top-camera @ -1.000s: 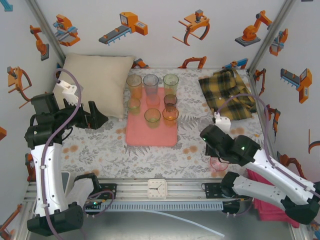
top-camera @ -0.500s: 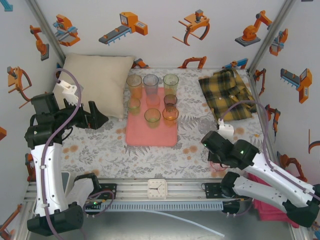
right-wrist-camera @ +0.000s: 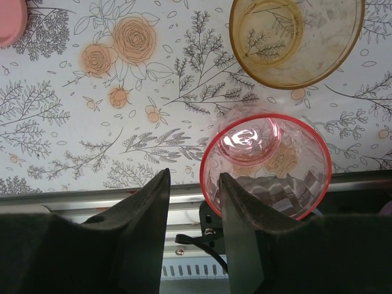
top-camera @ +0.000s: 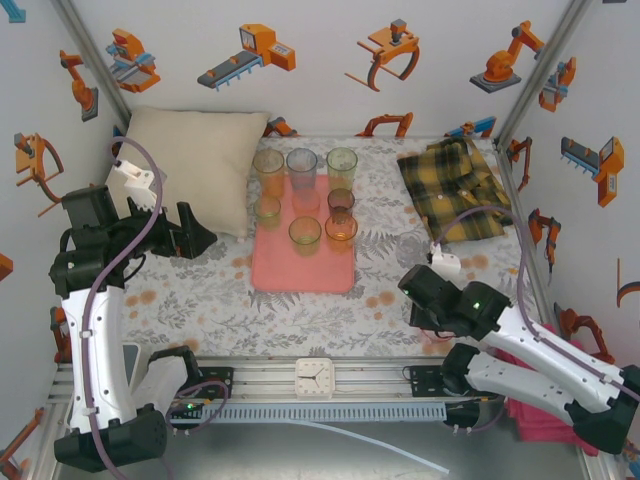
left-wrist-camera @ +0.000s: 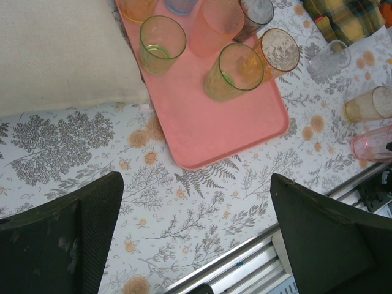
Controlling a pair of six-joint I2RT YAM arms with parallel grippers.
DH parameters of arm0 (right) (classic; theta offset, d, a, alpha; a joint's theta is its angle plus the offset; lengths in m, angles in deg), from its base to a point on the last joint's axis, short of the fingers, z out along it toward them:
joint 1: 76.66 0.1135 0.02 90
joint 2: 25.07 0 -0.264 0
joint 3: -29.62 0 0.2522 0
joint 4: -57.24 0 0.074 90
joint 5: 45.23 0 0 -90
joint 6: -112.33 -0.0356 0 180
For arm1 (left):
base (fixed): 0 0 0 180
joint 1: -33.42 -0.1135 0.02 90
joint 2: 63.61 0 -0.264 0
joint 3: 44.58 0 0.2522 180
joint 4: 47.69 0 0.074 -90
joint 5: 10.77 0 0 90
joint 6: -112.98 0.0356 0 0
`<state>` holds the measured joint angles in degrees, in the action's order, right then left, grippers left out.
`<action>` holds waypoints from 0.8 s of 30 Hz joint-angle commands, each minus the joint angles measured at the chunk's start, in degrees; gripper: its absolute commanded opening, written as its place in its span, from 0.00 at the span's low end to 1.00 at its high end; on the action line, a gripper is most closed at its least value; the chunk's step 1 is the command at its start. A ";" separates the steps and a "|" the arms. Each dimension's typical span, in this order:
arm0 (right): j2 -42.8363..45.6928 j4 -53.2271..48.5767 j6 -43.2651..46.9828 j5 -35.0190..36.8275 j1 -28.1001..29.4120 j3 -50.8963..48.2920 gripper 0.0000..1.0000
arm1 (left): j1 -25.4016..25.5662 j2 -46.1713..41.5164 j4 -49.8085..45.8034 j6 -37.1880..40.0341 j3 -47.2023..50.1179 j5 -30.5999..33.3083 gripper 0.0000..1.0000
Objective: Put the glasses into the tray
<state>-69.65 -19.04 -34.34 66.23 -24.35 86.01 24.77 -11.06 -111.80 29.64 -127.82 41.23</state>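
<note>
**Right tool at the pink glass, near-right of the tray; jaws narrowly apart, rim wall seemingly in the gap, not pinched.**
Thin tumbler: likely light, stiff, slick and crackable, so pinch the rim wall gently. Tray holds seven glasses, upright, far end. Amber glass on tabletop, right of tray. Left tool wide apart, left of tray.

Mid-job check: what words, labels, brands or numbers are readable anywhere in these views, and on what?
None reads clearly.
The clock face on the front rail: marks too small to read.
The robot stickers on the back wall: pictures, no legible lettering.
The glasses and the tray: no print visible.
</note>
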 commanded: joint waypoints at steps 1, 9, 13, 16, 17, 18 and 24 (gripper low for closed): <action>-0.77 0.21 -1.24 -0.09 -0.11 -1.22 0.39 | 0.09 -0.70 0.25 -0.14 0.12 -1.16 0.97; -2.61 0.82 -1.27 0.37 -0.11 -2.59 0.39 | 0.13 -0.88 0.38 -0.23 0.28 -1.22 0.97; -3.74 1.48 -1.09 0.44 -0.13 -3.18 0.38 | 0.11 -0.73 0.38 -0.22 0.31 -1.24 0.97; -4.61 2.39 -0.82 0.61 -0.11 -3.52 0.38 | 0.15 -0.65 0.47 -0.23 0.32 -1.18 0.97; -4.90 2.56 -0.69 0.69 -0.11 -3.58 0.38 | 0.13 -0.68 0.43 -0.23 0.32 -1.28 0.97; -5.34 2.74 -0.48 0.88 -0.10 -3.58 0.38 | 0.12 -0.65 0.43 -0.24 0.30 -1.26 0.97; -7.92 3.86 0.51 1.14 -0.11 -3.52 0.37 | 0.15 -0.61 0.51 -0.16 0.35 -1.12 0.97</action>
<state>-76.73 -16.00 -34.53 65.83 -24.35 82.84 24.75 -11.25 -111.78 29.64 -127.82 41.21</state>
